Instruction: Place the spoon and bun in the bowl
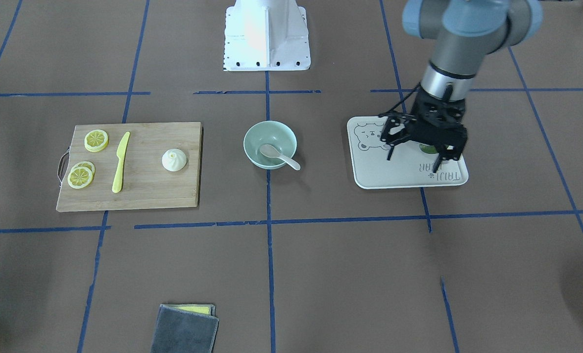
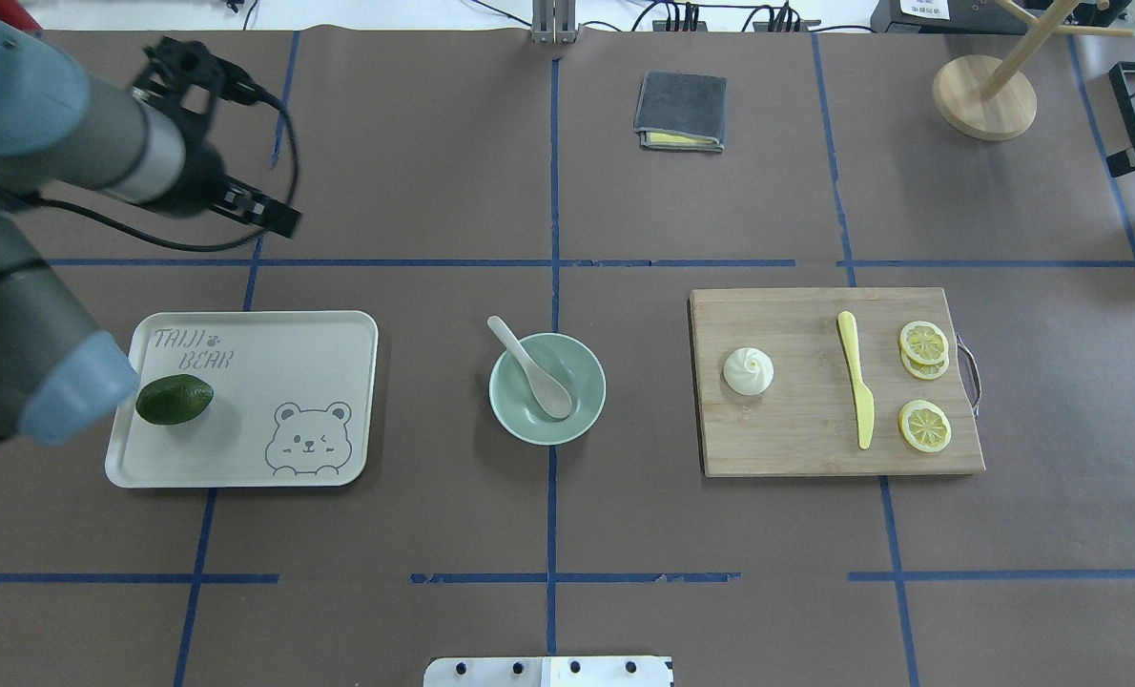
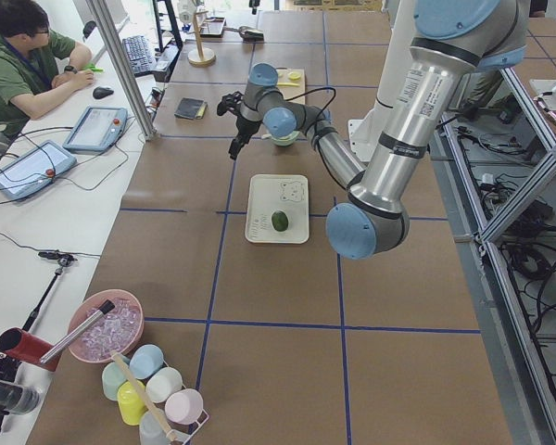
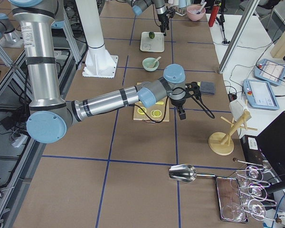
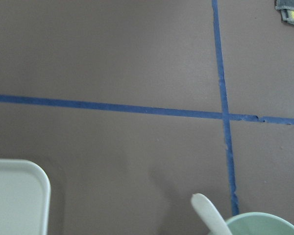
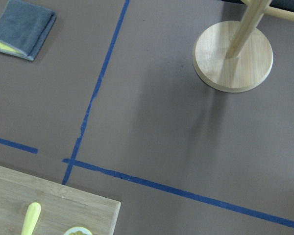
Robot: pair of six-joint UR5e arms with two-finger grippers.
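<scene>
Two words, TAIJI BEAR, on tray (image 2: 262, 372) (left tool (image 1: 412, 163) wide; right tool (image 4: 181, 114): cannot tell).

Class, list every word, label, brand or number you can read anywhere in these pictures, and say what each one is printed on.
"TAIJI BEAR": printed in two lines on the white tray, beside a paw mark and a bear drawing.
Lettering on the left arm, seen in the exterior left view: too small to read.
White label at the table's far edge in the overhead view: too blurred to read.
</scene>
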